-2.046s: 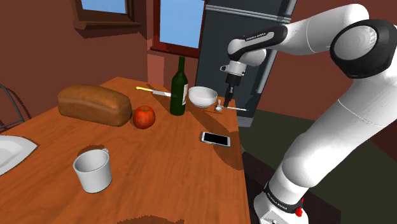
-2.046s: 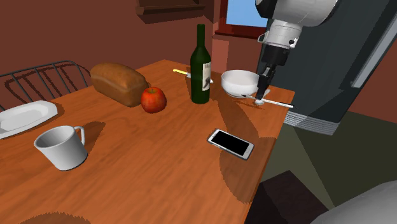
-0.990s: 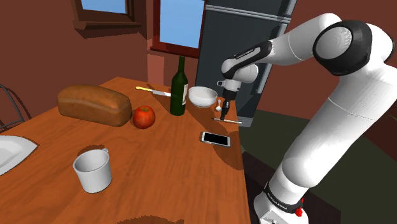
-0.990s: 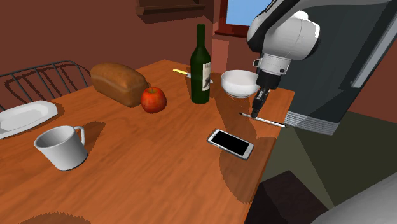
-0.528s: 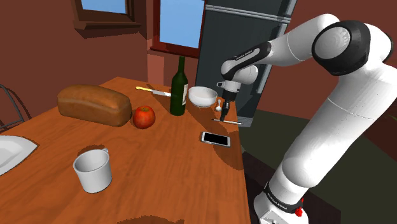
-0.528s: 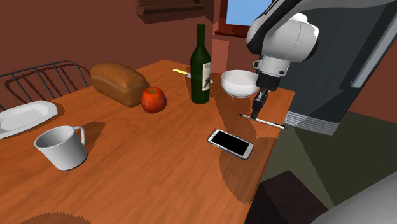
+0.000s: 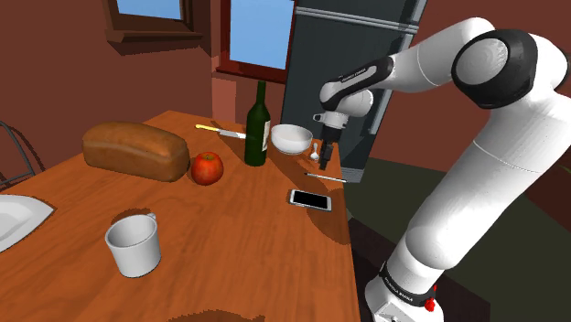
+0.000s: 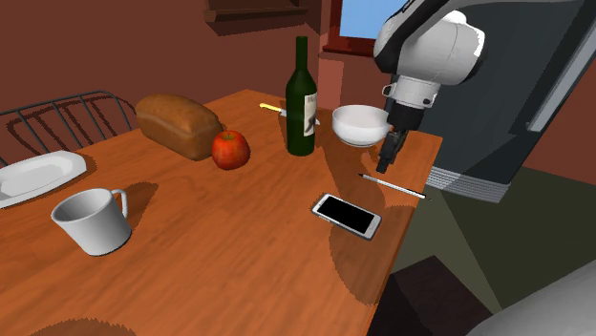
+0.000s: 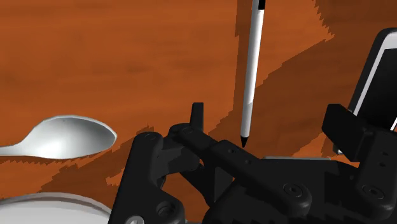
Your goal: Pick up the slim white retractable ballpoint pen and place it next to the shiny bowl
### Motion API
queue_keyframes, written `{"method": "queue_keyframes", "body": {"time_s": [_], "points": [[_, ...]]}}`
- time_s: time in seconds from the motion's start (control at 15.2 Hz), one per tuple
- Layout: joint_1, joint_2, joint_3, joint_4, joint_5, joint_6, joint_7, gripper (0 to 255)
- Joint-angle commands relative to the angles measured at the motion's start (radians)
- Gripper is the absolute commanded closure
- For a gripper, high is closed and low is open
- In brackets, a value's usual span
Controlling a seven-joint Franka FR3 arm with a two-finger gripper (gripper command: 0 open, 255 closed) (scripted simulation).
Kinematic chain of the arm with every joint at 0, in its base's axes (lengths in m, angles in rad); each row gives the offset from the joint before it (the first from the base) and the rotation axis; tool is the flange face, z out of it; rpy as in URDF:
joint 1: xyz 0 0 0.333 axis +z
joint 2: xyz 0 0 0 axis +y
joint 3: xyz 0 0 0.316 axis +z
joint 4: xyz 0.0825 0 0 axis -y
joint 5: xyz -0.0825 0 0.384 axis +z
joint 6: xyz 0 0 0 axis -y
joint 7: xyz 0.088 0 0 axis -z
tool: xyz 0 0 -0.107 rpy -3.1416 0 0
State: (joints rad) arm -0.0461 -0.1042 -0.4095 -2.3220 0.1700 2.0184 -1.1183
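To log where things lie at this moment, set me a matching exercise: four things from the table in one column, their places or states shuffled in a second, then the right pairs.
Things:
1. pen
2. phone
3. apple
4. mug

Places or states:
A. right beside the bread loaf
B. standing upright, nearest the white plate
C. lying flat on the table, between the bowl and the phone
D. dark screen up, near the table's edge

Pairs: 1-C, 2-D, 3-A, 4-B
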Motion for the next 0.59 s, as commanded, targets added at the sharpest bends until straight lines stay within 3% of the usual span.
{"method": "queue_keyframes", "body": {"time_s": [0.0,0.53], "points": [[-0.004,-0.015,-0.002,0.048,-0.013,-0.063,0.011,0],[-0.006,-0.021,-0.003,0.070,-0.017,-0.090,0.014,0]]}}
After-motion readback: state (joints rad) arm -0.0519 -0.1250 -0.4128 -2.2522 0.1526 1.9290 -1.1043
